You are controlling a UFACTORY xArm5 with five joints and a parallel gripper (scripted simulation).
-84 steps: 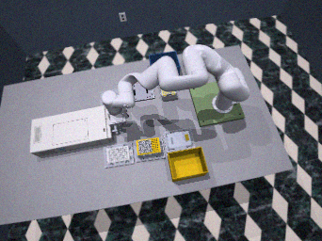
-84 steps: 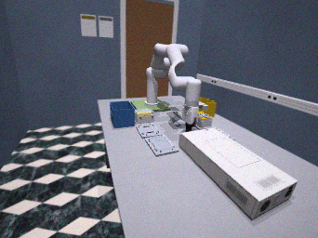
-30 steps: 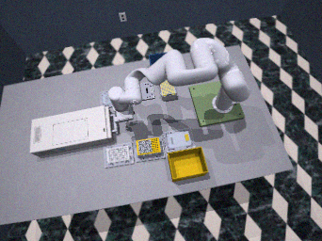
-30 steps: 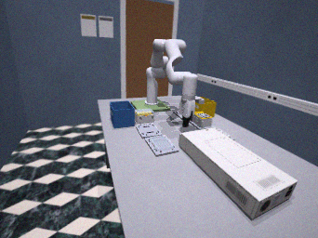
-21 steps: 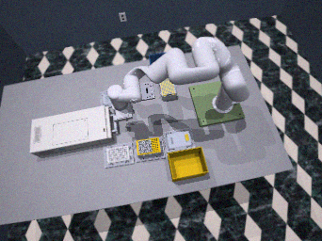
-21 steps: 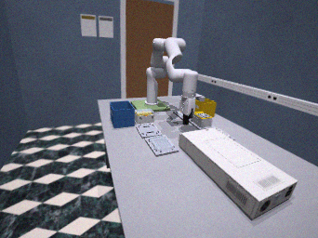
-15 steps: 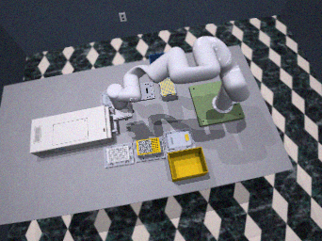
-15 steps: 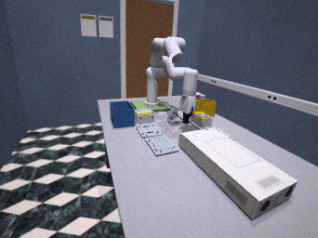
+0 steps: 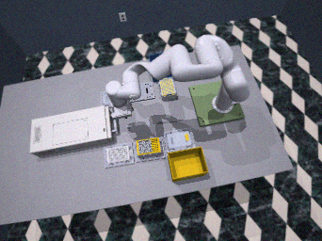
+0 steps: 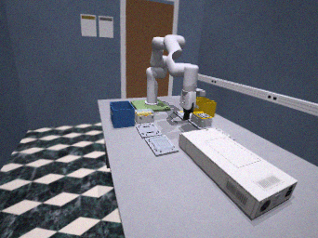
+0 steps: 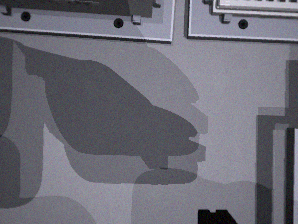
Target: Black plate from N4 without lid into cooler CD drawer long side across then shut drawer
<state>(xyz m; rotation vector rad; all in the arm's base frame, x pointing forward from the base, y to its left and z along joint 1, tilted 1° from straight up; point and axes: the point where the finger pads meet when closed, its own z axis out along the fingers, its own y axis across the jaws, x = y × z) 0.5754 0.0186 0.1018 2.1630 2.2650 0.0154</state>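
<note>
Top view: claw (image 9: pixel 114 116) squeezed tight with nothing in it, hanging by the drawer end of the cooler (image 9: pixel 71 134) | black plate: I cannot tell where it is | done: I cannot tell whether plate has been put in drawer and drawer shut | left: whatever remains of get plate, put in drawer, shut it, then move the arm clear

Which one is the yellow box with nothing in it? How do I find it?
Start at the robot's green base plate and move toward the table's near edge. The yellow box sits there, right of the plate row. It alone is a deep, open tub.
</note>
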